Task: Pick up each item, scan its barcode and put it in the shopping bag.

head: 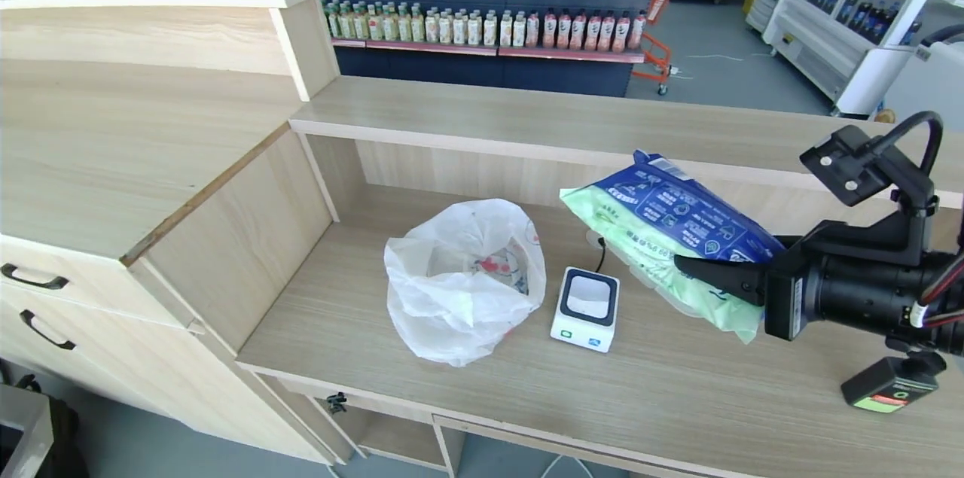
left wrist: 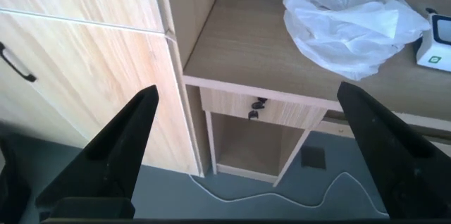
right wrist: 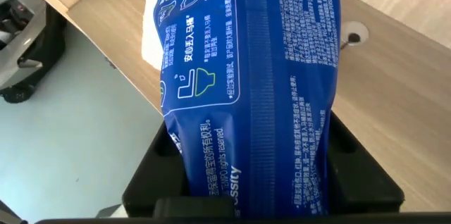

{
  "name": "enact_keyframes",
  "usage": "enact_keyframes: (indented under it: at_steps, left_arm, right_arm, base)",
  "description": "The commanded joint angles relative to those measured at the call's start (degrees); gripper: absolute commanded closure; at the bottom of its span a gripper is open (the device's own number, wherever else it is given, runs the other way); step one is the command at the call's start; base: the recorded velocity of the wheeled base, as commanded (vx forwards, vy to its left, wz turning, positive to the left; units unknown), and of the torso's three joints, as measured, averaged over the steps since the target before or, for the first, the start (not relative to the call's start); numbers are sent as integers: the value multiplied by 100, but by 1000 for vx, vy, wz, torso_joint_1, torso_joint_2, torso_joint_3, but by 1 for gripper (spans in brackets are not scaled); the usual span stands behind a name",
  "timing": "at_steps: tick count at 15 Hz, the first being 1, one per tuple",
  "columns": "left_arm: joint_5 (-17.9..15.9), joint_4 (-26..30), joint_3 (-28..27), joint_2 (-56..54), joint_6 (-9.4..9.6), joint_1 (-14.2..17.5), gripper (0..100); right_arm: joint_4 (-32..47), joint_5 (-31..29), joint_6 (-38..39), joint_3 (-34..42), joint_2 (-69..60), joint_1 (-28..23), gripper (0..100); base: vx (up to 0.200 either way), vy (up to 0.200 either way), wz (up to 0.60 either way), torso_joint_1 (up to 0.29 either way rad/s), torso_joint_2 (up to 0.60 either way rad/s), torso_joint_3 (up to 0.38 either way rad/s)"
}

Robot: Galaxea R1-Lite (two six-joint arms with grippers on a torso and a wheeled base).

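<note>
Nearest to me, my left tool (left wrist: pixel 250 89) hangs released, fingers spread wide, low in front of the worktop's (head: pixel 678 403) edge and holding nothing. My right tool (head: pixel 712 275) comes in from the right edge of the head view, clenched on the near end of a blue and green pack (head: pixel 678 214). The pack is carried clear above the worktop. Its long axis runs from the tool at lower right up toward the upper left, with the far end higher.

The scanner (head: pixel 585 306) sits on the worktop just to the lower left of the pack, window facing up. Beyond it to the left, close beside it, stands the shopping bag (head: pixel 463 278), mouth open.

A small white striped patch at the pack's far end faces up. That may be the barcode. I judge I must carry the pack left and put it in the shopping bag. The left arm is the nearer one to me.
</note>
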Motion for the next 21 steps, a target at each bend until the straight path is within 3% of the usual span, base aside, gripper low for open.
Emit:
enact_keyframes:
  at_steps: [1,6,9,10,21]
  left_arm:
    - [0,0,0,-2,0,2,0]
    - [0,0,0,-2,0,2,0]
    - [0,0,0,-2,0,2,0]
    - [0,0,0,-2,0,2,0]
    - [0,0,0,-2,0,2,0]
  right_arm:
    - [-12,0,-2,-10,83,22,100]
    - [-697,44,191,25,742,-347,100]
    - [-3026,35,429,263,2386,-927,100]
    - [-3237,26,499,210,2667,-997,100]
    - [-5557,44,640,16,4891,-997,100]
  base:
    - [0,0,600,-144,344,203]
    - [0,0,360,-144,341,200]
    - [0,0,0,-18,50,28]
    - [0,0,0,0,0,0]
    - [0,0,0,0,0,0]
